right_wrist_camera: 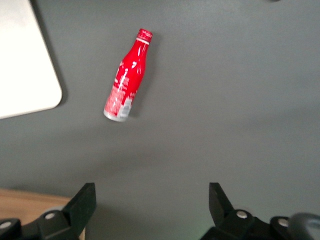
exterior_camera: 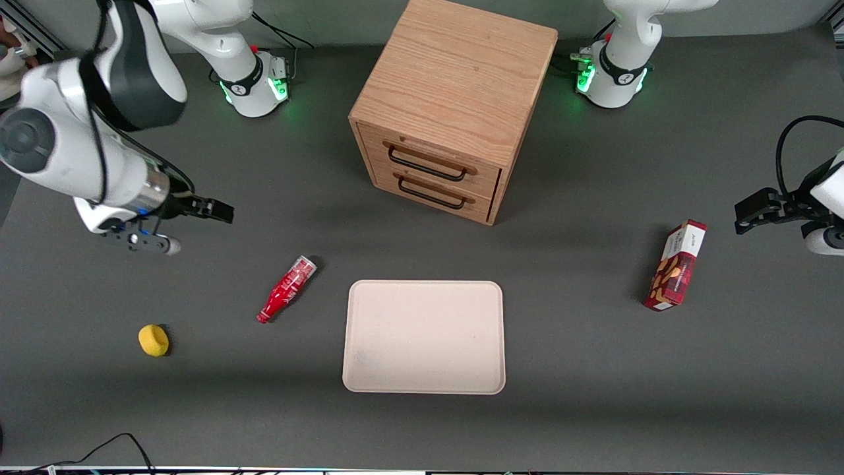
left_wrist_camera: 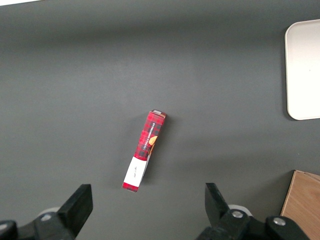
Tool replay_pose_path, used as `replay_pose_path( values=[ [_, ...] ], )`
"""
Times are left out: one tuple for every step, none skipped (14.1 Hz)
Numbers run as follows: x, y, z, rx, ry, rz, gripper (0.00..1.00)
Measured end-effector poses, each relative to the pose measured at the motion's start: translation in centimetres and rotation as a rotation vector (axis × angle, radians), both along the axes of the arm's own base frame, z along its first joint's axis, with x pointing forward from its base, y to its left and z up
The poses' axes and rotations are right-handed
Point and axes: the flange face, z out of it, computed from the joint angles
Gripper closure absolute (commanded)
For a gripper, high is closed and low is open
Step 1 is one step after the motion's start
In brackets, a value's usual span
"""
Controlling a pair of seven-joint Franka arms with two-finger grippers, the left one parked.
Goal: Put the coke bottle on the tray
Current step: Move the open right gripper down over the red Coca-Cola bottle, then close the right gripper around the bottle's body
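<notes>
Front view: a dark grey table. The coke bottle [exterior_camera: 287, 289] lies on its side on the bare table, cap pointing toward seven o'clock and clear base toward one o'clock. It sits just beside the tray [exterior_camera: 424, 337], at the tray's nine o'clock, not touching it. The beige tray is flat with nothing on it. The working arm's gripper [exterior_camera: 184, 224] hangs above the table at the bottle's ten o'clock, well apart from it and holding nothing. A wooden drawer cabinet [exterior_camera: 448, 105] stands at the tray's twelve o'clock. A yellow ball [exterior_camera: 153, 340] lies nearer the camera than the bottle, toward the working arm's end. A red snack box [exterior_camera: 676, 266] lies toward the parked arm's end.

Left wrist view: the snack box lies on the table, with a corner of the tray in sight.

Right wrist view: the gripper [right_wrist_camera: 152, 205] has its two fingers spread wide, with bare table between them. The bottle [right_wrist_camera: 127, 82] lies apart from them, next to a tray corner [right_wrist_camera: 25, 65].

The step in hand is likely the approach. To do it well, centre over the bottle's wide red body, turn the fingers across its long axis, then descend and close there, since the narrow neck could slip or roll.
</notes>
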Motion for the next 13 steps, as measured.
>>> replay_pose_path(
  values=[
    [0.2,0.2,-1.7,-0.003,-0.005,-0.032,0.0],
    [0.6,0.3,-3.4,-0.005,-0.012,-0.06,0.0],
    [0.9,0.5,-5.0,-0.006,-0.018,-0.085,0.0],
    [1.3,0.7,-6.7,-0.006,-0.027,-0.108,0.0],
    [1.5,0.9,-8.5,-0.005,-0.038,-0.132,0.0],
    [1.8,1.1,-10.2,-0.003,-0.048,-0.156,0.0],
    [2.1,1.3,-11.8,-0.004,-0.057,-0.177,0.0],
    [2.4,1.4,-13.2,-0.012,-0.067,-0.196,0.0],
    [2.7,1.6,-14.5,-0.027,-0.08,-0.215,0.0],
    [2.9,1.9,-15.9,-0.042,-0.093,-0.231,0.0],
    [3.0,2.3,-17.3,-0.052,-0.101,-0.247,0.0],
    [3.2,2.6,-18.5,-0.057,-0.109,-0.263,0.0],
    [3.3,2.8,-19.5,-0.056,-0.115,-0.282,0.0]
  ],
)
